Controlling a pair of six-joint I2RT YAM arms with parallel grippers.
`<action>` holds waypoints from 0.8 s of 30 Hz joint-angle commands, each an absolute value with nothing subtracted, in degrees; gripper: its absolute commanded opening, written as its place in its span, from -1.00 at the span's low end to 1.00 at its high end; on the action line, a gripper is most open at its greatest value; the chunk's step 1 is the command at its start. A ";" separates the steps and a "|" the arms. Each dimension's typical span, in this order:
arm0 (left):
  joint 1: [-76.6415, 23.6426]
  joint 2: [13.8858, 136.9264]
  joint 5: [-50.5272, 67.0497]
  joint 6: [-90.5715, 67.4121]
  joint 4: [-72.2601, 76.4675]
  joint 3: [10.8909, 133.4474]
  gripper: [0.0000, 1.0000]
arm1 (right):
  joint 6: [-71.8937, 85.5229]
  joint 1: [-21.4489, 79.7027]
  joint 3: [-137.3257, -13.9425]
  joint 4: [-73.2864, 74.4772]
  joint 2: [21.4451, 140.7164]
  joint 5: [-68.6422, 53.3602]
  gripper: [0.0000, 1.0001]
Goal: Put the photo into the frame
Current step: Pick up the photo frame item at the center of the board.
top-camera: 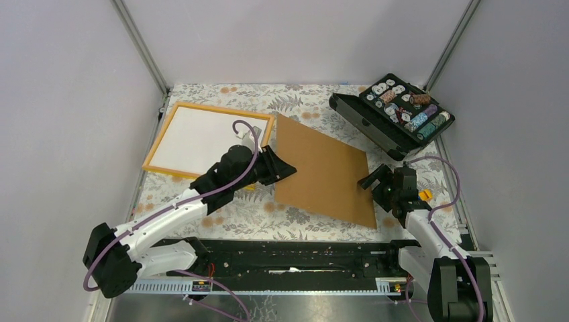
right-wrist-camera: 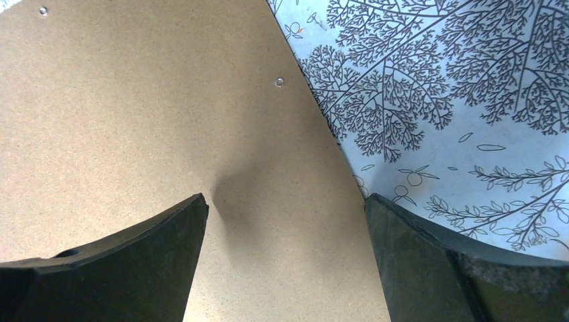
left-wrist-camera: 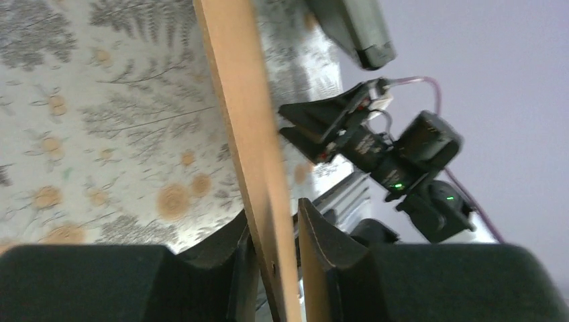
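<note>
Brown cardboard faces up, picture side hidden: the photo (top-camera: 322, 171) lies mid-table, just right of the frame (top-camera: 221, 109). The left gripper (top-camera: 285, 168) has its fingers closed on the photo's left edge, which looks lifted. The right gripper (top-camera: 368, 180) hovers at the opposite edge, jaws spread wide, holding nothing. Here's the danger: that's one thin pinch on a big board, so it could pivot or slip free on the carry. A sagging corner might also catch the frame's rim and shove it askew
</note>
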State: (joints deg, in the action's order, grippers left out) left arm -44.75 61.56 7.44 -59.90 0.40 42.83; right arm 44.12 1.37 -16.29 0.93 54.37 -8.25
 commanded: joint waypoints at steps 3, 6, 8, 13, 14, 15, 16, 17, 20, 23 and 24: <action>-45.26 63.68 7.04 -52.63 -12.48 49.41 -0.62 | 44.64 2.22 -13.80 5.81 54.31 -13.37 0.89; -45.26 65.72 7.30 -51.61 -16.18 51.15 -0.70 | 43.88 2.25 -13.90 5.88 53.84 -13.36 0.89; -45.26 65.87 7.15 -50.98 -17.22 51.01 -0.70 | 42.93 2.20 -14.14 5.88 53.64 -13.36 0.89; -45.26 66.36 6.80 -48.98 -19.20 50.28 -0.92 | 39.44 2.20 -15.57 7.58 52.71 -13.78 0.90; -45.26 66.61 6.37 -48.12 -20.12 50.65 -0.97 | 39.04 2.24 -15.69 7.56 52.47 -14.64 0.91; -45.24 66.98 6.03 -46.86 -21.16 51.48 -0.98 | 39.26 2.20 -15.77 7.30 52.35 -15.62 0.92; -45.26 67.59 5.69 -45.50 -22.79 52.70 -1.00 | 39.51 2.21 -16.02 7.19 52.50 -16.68 0.92; -45.26 68.27 5.12 -44.00 -25.50 54.19 -1.00 | 39.50 2.20 -16.46 7.33 52.78 -18.43 0.92; -45.26 69.56 3.74 -40.40 -30.14 57.97 -1.00 | 38.14 2.24 -18.02 7.18 53.23 -23.46 0.94; -45.09 69.78 4.15 -39.73 -31.51 59.40 -0.84 | 35.05 2.26 -19.75 9.23 53.11 -23.08 0.97; -45.09 69.78 4.84 -40.06 -31.36 59.54 -0.75 | 34.33 2.20 -20.23 9.93 52.90 -22.17 0.98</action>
State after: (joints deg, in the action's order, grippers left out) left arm -44.51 68.34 5.48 -48.07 -22.96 58.22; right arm 36.84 1.37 -16.99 4.84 52.90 -14.44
